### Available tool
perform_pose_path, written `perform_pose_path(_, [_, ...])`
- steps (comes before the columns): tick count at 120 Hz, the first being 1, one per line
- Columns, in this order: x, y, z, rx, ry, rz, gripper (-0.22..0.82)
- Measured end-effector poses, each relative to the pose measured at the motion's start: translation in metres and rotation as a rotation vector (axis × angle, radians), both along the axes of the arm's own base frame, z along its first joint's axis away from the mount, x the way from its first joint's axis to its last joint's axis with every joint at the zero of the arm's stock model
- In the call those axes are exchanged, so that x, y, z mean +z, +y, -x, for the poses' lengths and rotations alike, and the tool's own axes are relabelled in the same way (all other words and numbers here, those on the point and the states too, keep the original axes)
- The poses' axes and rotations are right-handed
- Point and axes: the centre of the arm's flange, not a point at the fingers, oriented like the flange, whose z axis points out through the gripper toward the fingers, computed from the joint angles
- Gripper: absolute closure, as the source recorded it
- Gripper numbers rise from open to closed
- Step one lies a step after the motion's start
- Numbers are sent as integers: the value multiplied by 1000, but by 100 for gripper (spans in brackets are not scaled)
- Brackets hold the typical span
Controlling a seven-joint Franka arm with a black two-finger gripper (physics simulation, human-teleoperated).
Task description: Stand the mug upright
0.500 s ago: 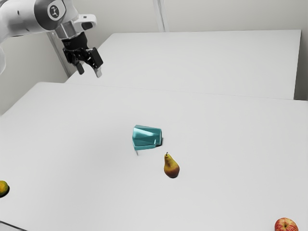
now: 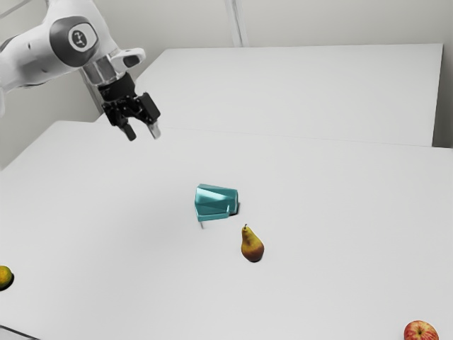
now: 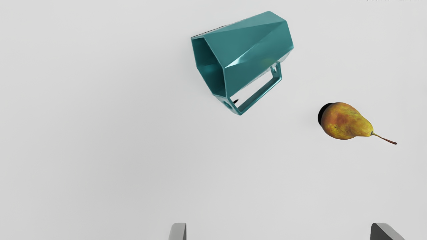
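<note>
In the exterior view, nearest to the camera, there is 1 red and yellow apple (image 2: 421, 331) at the exterior view's right, partly cut by the border. At the exterior view's left, a little farther, is 1 round green-yellow fruit (image 2: 4, 278), also cut by the border. They are on the white bench (image 2: 318, 276), and a thin dark line (image 2: 20, 332) crosses the near corner at the exterior view's left.

Farther from the camera comes the pear (image 2: 253, 245), yellow-green and brownish red, with its stem at the top. Just behind it, toward the exterior view's left, is the teal mug (image 2: 216, 202). The mug lies on its side on the bench, so it is not upright. The wrist view lets me see into its open mouth (image 3: 210, 68), and its angular handle (image 3: 261, 95) is on the side which faces the fingers (image 3: 177, 232). The mug and the pear are near, but apart.

Beyond the mug, the pincer (image 2: 144, 133) hangs in the air at the exterior view's left, well apart from the mug. It is open: its 2 fingers stand wide from each other. Farthest are 1 more white surface (image 2: 304, 88) and the pale wall (image 2: 340, 21).
</note>
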Motion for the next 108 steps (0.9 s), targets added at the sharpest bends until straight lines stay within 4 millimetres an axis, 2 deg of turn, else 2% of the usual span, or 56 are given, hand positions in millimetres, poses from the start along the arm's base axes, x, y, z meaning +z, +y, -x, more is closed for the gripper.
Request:
perform_pose_path(27, [-94,22,8,172,35,282,0])
perform_pose_path(39, [-135,22,11,240,20,363,0])
perform_pose_path(56, [-178,13,-1,291,-5,415,0])
perform_pose_path(69, [-218,16,-10,352,-14,491,0])
perform_pose_path(78, [-235,17,-13,369,-26,525,0])
perform_pose_path(94, [-249,15,-16,367,-51,571,0])
perform_pose_path(108, [-268,10,-17,381,-54,648,0])
